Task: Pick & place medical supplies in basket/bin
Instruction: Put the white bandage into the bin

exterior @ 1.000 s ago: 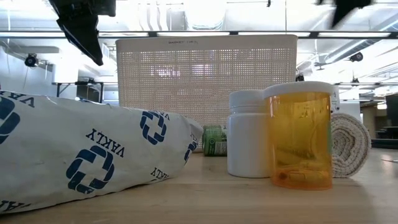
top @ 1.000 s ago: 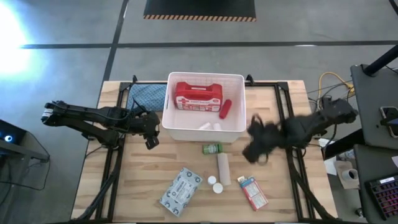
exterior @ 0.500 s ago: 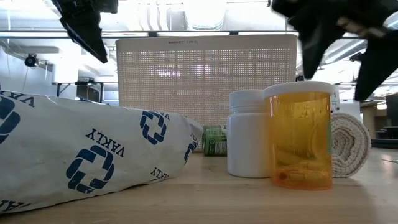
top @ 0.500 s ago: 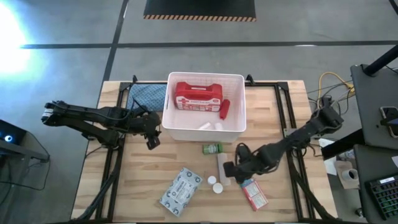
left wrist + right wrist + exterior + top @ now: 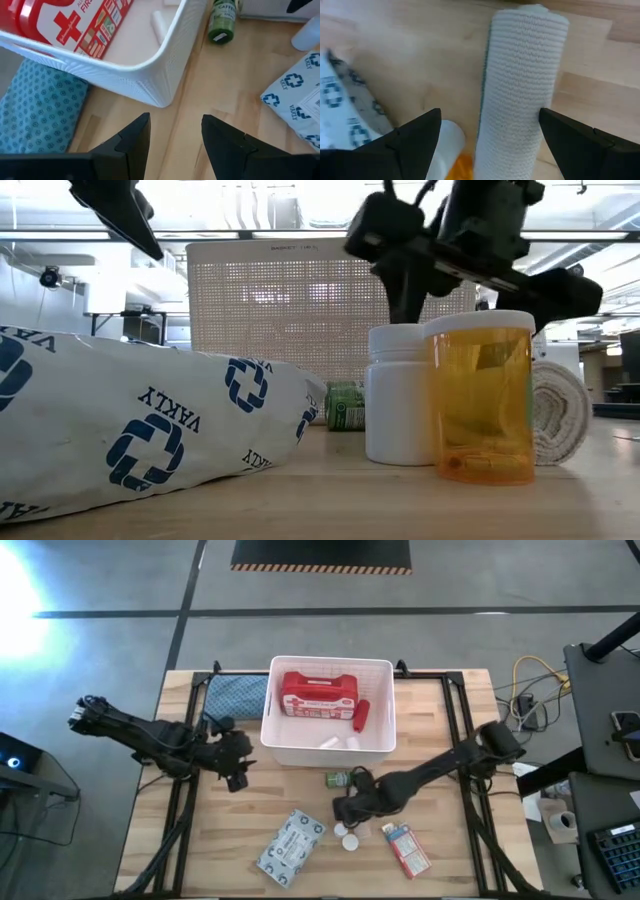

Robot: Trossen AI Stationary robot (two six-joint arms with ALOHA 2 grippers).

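The white tub holds the red first-aid case, a red tube and small white pieces. On the wood lie a green bottle, the patterned wipes packet, two white-capped bottles and a red-white-blue box. My right gripper is open, low over a white bandage roll, one finger on each side of it with a gap. My left gripper hangs open by the tub's near left corner.
A teal cloth pad lies left of the tub at the far edge. An orange pill bottle and a white bottle stand close beside the roll. Bare wood shows at the near left and right of the table.
My right arm swung from beside the tub's right side toward the near edge and leftward, coming down until its open fingers straddle the bandage roll. My left gripper drifted slightly toward the near left. No supply has moved.
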